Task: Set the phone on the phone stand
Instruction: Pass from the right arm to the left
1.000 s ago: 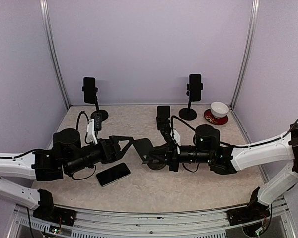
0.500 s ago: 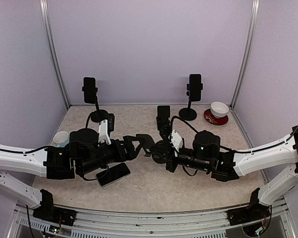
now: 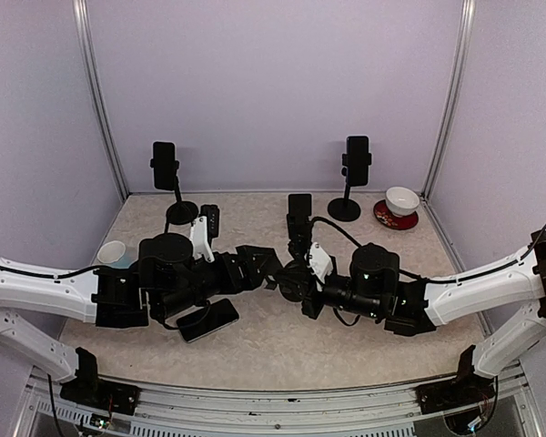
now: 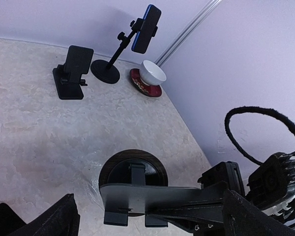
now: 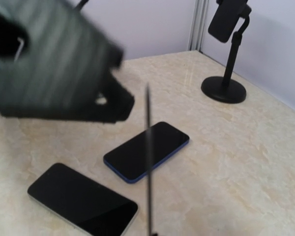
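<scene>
Now — right gripper (image 3: 289,284): clamped on the phone stand (image 4: 137,191) by its plate.
Left gripper (image 3: 259,264): spread wide open, just left of the stand.
Phone (image 3: 207,320): flat on table (image 3: 346,346), near-left of stand.

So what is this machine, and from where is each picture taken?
These are two robot arms bolted at a table's near edge. The wide picture looks down from above and behind them; the other two come from a camera on each wrist. The right gripper seems to grip a phone stand by its plate; the left gripper is open. A blue-edged phone and a second phone lie flat on the table. At the back, two tall stands each hold a phone and a low stand sits empty, beside a bowl on a red saucer.
</scene>
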Available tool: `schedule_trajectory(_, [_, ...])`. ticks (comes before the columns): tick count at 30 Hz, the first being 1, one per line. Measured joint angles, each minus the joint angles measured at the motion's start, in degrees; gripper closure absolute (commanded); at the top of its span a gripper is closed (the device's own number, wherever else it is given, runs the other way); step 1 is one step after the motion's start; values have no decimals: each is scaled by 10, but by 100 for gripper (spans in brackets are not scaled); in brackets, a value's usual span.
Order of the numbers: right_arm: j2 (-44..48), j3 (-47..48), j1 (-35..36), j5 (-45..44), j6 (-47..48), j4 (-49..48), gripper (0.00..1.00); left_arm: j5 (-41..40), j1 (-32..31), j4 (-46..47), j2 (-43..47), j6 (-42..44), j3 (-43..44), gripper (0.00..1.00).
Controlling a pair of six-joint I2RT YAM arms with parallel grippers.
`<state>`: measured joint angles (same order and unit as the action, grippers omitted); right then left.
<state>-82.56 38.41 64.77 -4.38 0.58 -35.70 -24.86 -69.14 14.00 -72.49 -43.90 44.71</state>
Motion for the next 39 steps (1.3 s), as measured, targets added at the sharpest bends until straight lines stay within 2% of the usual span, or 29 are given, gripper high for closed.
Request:
schedule_trajectory(22, [-11,0,0,0,0,0,100,0,-1,9,-52,10,27,14])
schedule_trajectory(25, [-11,0,0,-2,0,0,100,-3,-1,7,-57,12,30,19])
schedule_trajectory(34, [-11,0,0,-12,-2,3,100,-18,1,2,-69,15,37,47])
schedule_trajectory(39, [-11,0,0,-12,-2,2,100,-19,0,1,-69,15,38,49])
